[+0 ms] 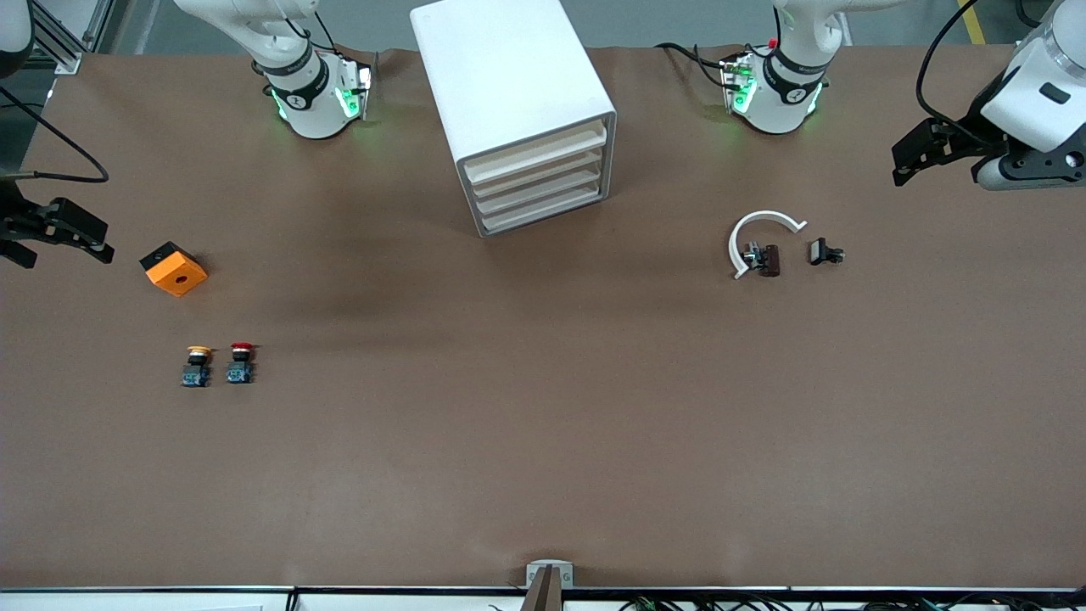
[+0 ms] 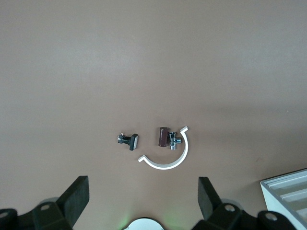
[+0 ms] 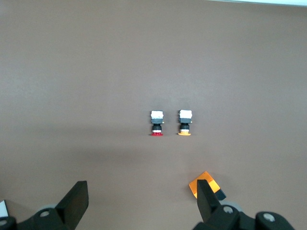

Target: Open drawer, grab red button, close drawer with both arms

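Cabinet [image 1: 516, 110] sits mid-table near the arm bases, all four drawers shut, the drawer [image 1: 537, 159] second from its top. Toward the right arm's end: cube [image 1: 174, 269], then nearer the front camera the button [image 1: 241, 363] just beside its twin button [image 1: 197, 367], the twin closer to the table end. Toward the left arm's end: curved clip [image 1: 758, 240] with a small block part [image 1: 766, 260] inside its arc, and a small black part [image 1: 824, 252] near it, closer to that end.

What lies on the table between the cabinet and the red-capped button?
Nothing: in the front view the brown table is bare from the cabinet down to the red-capped button. The yellow-capped button and orange cube sit off that line.
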`<control>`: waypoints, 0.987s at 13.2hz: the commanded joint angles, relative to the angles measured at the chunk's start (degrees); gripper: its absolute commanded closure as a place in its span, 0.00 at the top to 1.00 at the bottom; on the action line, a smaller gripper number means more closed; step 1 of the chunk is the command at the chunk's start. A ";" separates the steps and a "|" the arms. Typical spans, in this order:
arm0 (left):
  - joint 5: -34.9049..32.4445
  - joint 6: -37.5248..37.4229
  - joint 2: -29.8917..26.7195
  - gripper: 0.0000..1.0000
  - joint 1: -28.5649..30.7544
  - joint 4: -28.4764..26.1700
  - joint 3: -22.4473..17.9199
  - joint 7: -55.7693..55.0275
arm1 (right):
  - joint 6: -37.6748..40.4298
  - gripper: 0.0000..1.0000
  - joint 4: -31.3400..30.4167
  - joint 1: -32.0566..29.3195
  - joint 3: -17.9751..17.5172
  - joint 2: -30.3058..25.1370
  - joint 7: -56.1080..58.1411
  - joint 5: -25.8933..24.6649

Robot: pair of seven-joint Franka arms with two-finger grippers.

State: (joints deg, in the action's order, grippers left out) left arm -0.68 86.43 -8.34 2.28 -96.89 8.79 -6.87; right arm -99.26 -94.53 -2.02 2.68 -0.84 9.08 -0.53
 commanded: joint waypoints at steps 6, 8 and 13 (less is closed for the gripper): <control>-0.46 -0.04 1.58 1.00 0.36 1.62 0.18 0.28 | 3.54 1.00 3.12 2.64 0.30 0.67 0.50 -0.96; -0.46 0.23 1.58 1.00 0.44 1.71 0.08 0.37 | 3.28 1.00 3.56 1.93 0.48 0.67 0.50 -1.05; -0.46 -0.21 1.84 1.00 0.27 2.32 0.08 0.54 | 3.02 1.00 3.65 1.76 0.48 0.76 0.41 -0.79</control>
State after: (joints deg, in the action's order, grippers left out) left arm -0.68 86.76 -7.07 2.52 -95.94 8.75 -6.87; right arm -96.75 -92.30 0.39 3.53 -0.84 9.28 -0.93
